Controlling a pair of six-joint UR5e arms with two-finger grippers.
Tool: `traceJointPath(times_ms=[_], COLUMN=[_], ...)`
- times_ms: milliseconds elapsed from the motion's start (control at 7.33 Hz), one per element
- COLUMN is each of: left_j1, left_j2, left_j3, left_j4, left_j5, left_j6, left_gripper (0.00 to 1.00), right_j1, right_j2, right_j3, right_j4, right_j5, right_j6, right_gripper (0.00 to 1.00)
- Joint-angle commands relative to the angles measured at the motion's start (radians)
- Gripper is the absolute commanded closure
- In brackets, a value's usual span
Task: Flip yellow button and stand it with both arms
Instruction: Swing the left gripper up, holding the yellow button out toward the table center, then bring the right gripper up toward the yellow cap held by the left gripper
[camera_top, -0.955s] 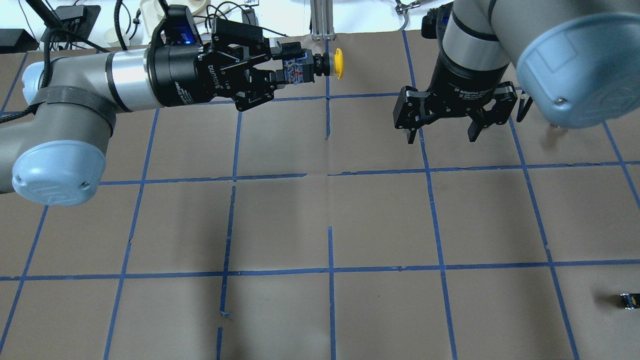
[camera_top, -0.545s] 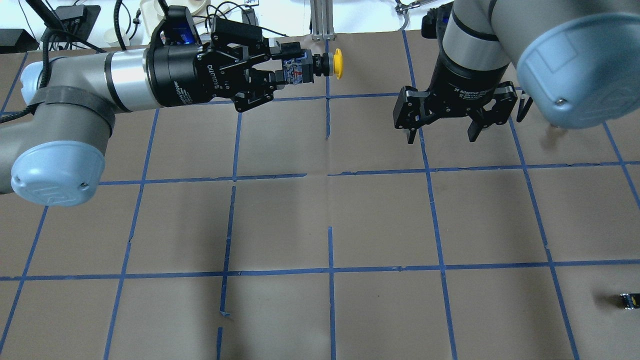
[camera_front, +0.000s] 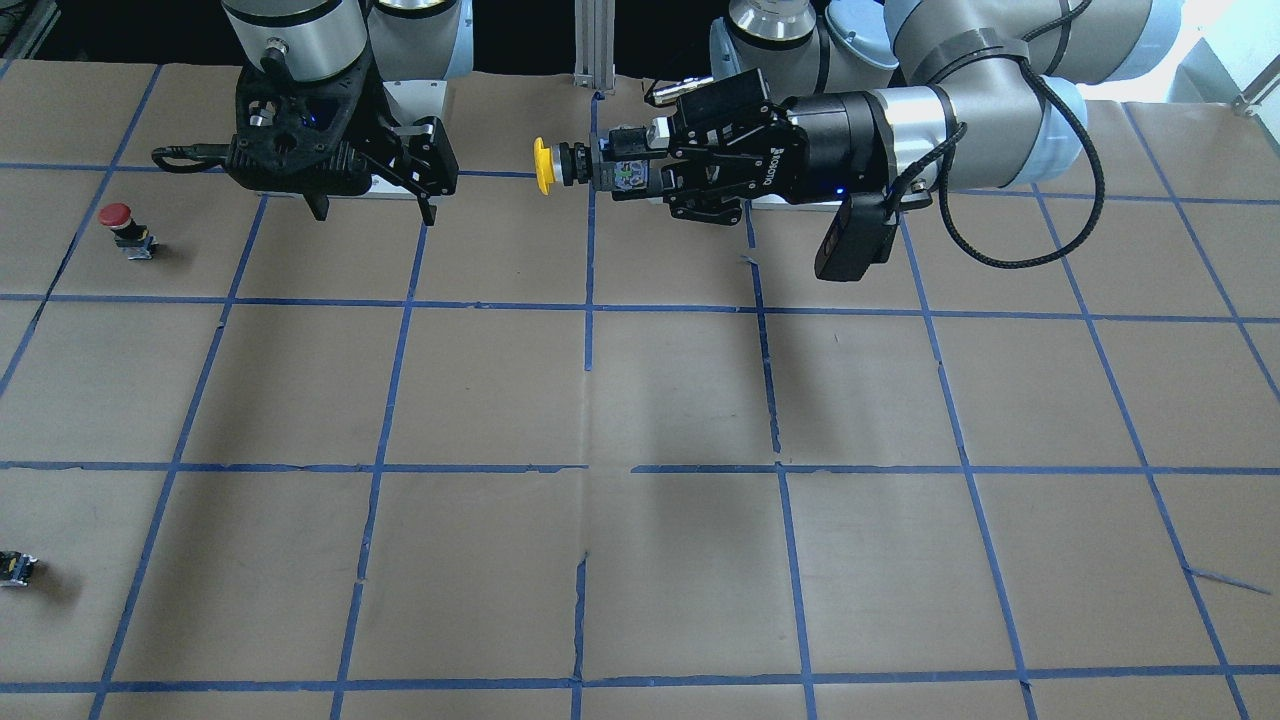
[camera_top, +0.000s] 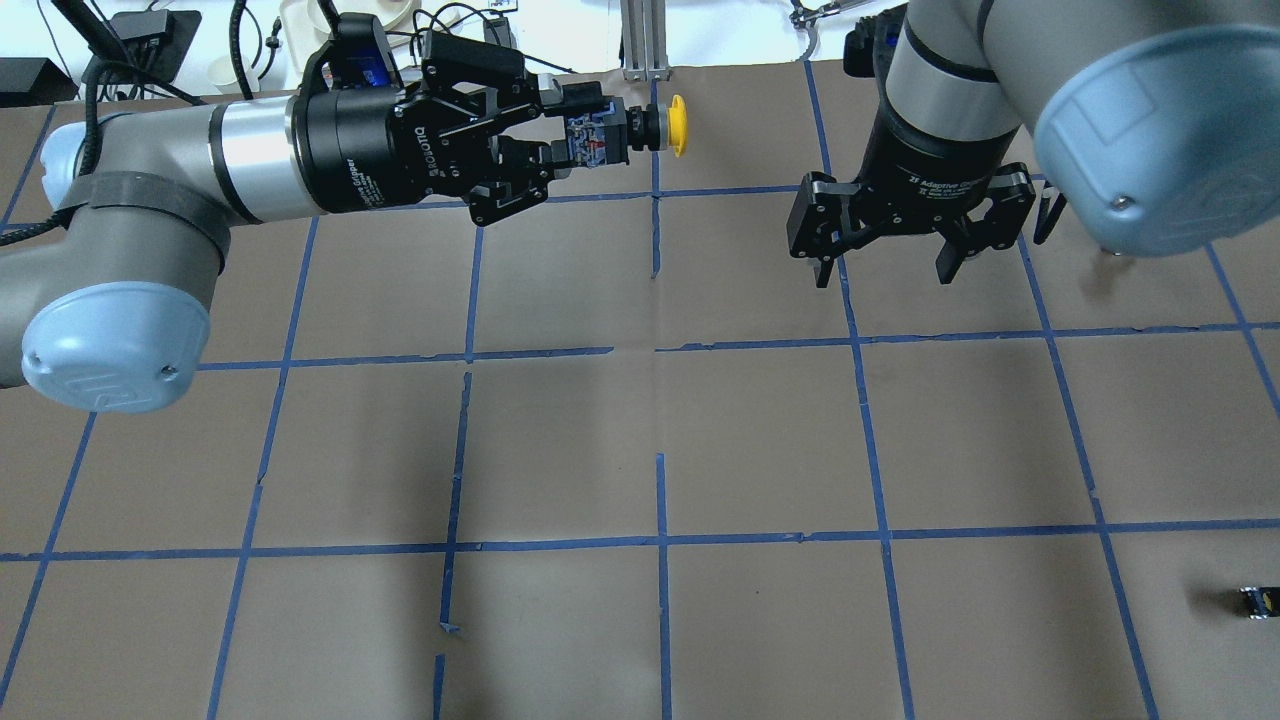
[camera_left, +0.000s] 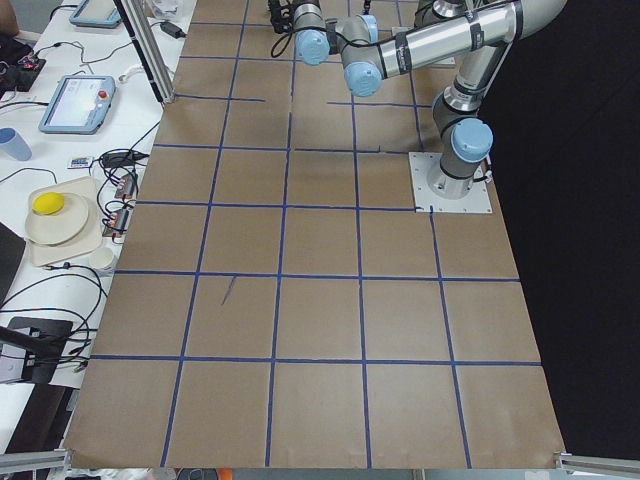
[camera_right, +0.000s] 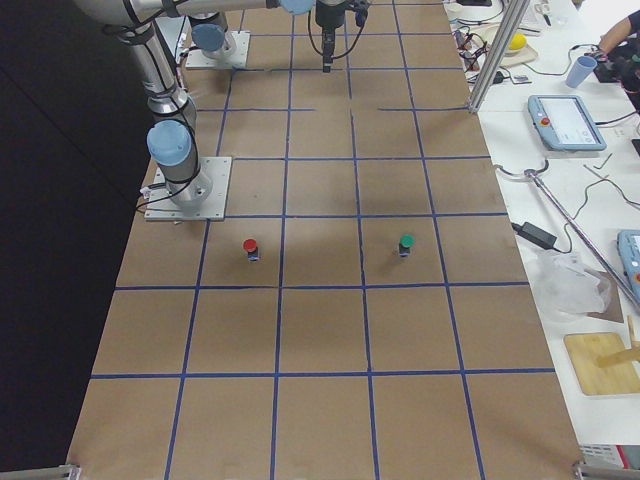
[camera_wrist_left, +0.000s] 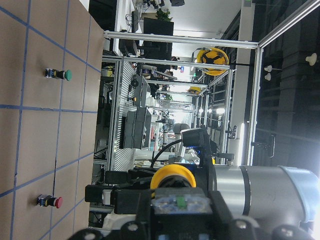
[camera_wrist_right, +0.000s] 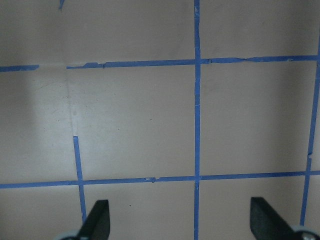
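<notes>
Front-facing view: the left gripper (camera_front: 622, 176) is clenched on the switch body of the yellow button (camera_front: 545, 166). It holds the button sideways in the air above the table (camera_front: 680, 400), near the robot's side, with the cap pointing towards the right gripper (camera_front: 372, 208). That gripper hangs released, with nothing in it, well apart from the cap. White "ROBOTIQ" lettering shows on the left gripper's body. Only here do both a red button (camera_front: 120, 226) and a small dark part (camera_front: 15, 568) show at this view's left edge.

Overhead view: "ROBOTIQ" reads again on the left gripper, and "2F Adaptive Gripper" on the collar of the right one. The red button's cap is out of frame. Its small dark body shows alone at the near right.

Exterior left view: both arms run out of the top edge. Neither gripper nor the yellow button can be made out.

Exterior right view: this one adds a green button (camera_right: 406, 243), standing two grid squares away from the red button (camera_right: 250, 247).

Left wrist view: the yellow cap fills the lower middle, gripped just ahead of the camera. The green and red buttons are tiny on the table beyond it.

Right wrist view: two black fingertips (camera_wrist_right: 97, 218) stand wide apart over bare brown paper with blue tape lines.
</notes>
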Motion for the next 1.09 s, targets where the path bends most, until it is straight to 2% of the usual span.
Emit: traceJointPath(times_ms=[0,136,273,545,682,818,955], left_j1=[-0.001,-0.001,0.002,-0.001,-0.002,-0.004,-0.004], left_j2=[0.006,0.009,0.010,0.009,0.009,0.007,0.009], left_j3=[-0.002,0.000,0.003,-0.002,0.000,-0.002,0.000], left_j4=[0.001,0.001,0.002,0.017,0.019,0.019,0.022], left_j5=[-0.002,-0.002,-0.005,-0.047,-0.048,-0.046,-0.046], left_j6=[-0.012,-0.012,-0.013,-0.016,-0.025,-0.025,-0.027], left_gripper=[0.84,0.84,0.84,0.84,0.84,0.84,0.84], right_j1=[-0.009,-0.057,-0.162,-0.370,-0.451,-0.522,-0.532], right_j2=[0.001,-0.002,-0.031,-0.057,-0.056,-0.054,-0.063], right_j3=[-0.003,-0.009,-0.012,-0.009,0.000,0.022,0.073], right_j4=[0.001,0.001,0.007,0.067,0.123,0.209,0.231], right_j5=[0.002,0.016,0.089,0.404,0.612,0.865,1.079], right_j6=[-0.006,-0.010,-0.027,-0.047,-0.046,-0.047,-0.043], right_gripper=[0.00,0.00,0.00,0.00,0.00,0.00,0.00])
